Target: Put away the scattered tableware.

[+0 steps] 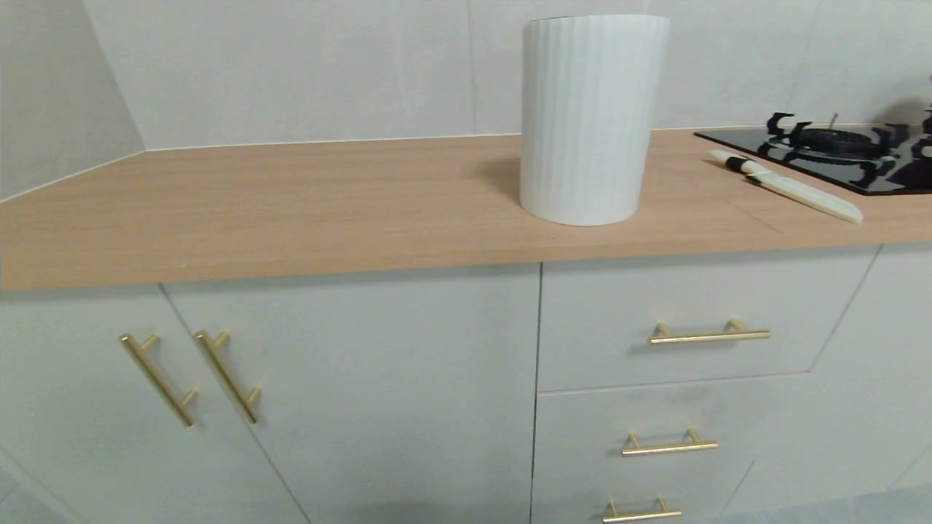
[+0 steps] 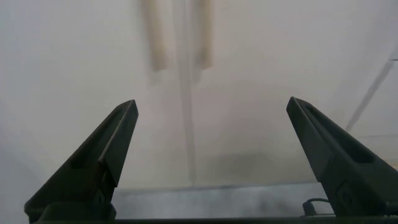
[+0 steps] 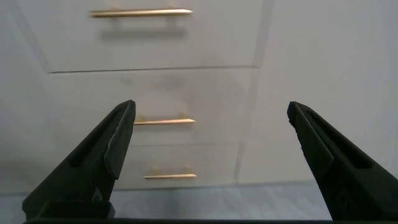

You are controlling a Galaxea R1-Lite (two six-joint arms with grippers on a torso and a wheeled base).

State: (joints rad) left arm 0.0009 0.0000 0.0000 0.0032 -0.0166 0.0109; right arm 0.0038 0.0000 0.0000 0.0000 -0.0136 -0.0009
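Note:
A tall white ribbed container (image 1: 587, 116) stands upright on the wooden countertop (image 1: 291, 204), right of its middle. A cream knife with a black band (image 1: 786, 185) lies flat on the counter to the container's right, beside the hob. My left gripper (image 2: 211, 109) is open, facing the pale cabinet doors with their two gold handles (image 2: 177, 34) blurred ahead. My right gripper (image 3: 211, 112) is open too, facing the drawer fronts and their gold handles (image 3: 163, 121), with nothing between its fingers.
A black glass gas hob (image 1: 837, 149) sits at the counter's right end. Below the counter are two cabinet doors with gold handles (image 1: 189, 378) on the left and a stack of drawers (image 1: 706, 335) on the right. A tiled wall backs the counter.

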